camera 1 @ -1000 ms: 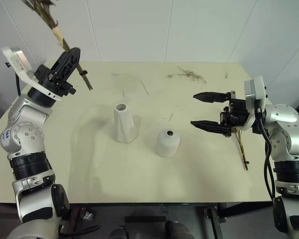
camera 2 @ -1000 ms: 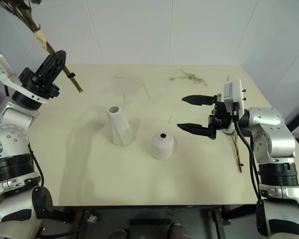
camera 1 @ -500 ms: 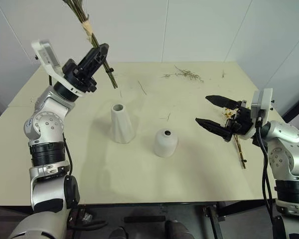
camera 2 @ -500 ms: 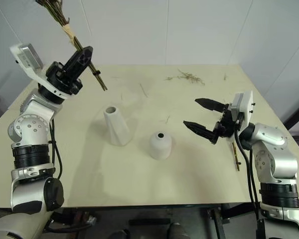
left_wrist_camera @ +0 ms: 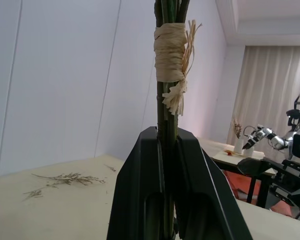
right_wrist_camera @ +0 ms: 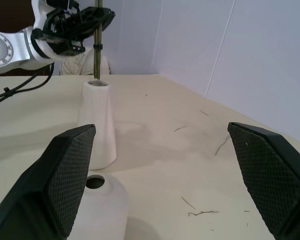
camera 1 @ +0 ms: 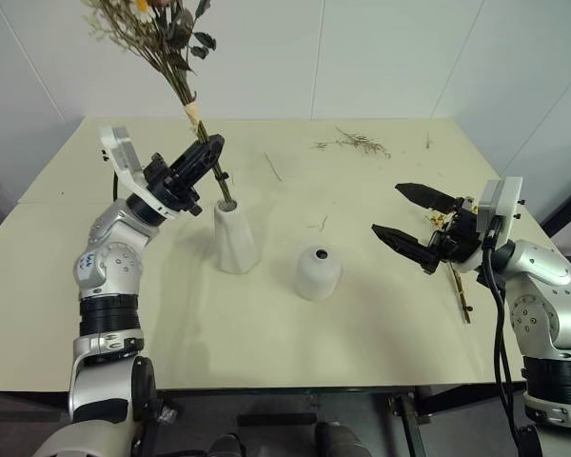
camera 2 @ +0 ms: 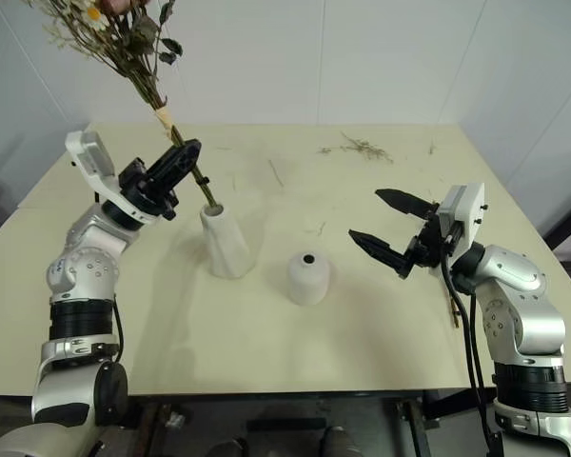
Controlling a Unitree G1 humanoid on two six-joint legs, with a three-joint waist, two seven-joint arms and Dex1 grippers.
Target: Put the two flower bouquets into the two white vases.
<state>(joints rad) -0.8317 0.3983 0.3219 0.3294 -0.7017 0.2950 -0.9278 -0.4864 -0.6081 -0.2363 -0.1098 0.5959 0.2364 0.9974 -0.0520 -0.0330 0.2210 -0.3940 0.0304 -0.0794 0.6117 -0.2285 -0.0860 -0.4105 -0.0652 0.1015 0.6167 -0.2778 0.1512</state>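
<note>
The large bouquet (camera 1: 162, 38) is clamped by its stems in the left claw (camera 1: 206, 157), stem ends at the tall vase (camera 1: 234, 236) mouth. The short vase (camera 1: 318, 271) stands beside it on the surface (camera 1: 266, 333). The right claw (camera 1: 411, 221) is spread apart, empty, and the slim sprig (camera 1: 460, 290) lies beneath its wrist.

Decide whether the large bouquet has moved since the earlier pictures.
Yes. The large bouquet has come in from the table's left edge to the tall vase, its stem ends now at the vase's mouth.

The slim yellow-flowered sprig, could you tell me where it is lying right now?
The slim sprig lies on the table near its right edge, just behind the open right gripper.
</note>
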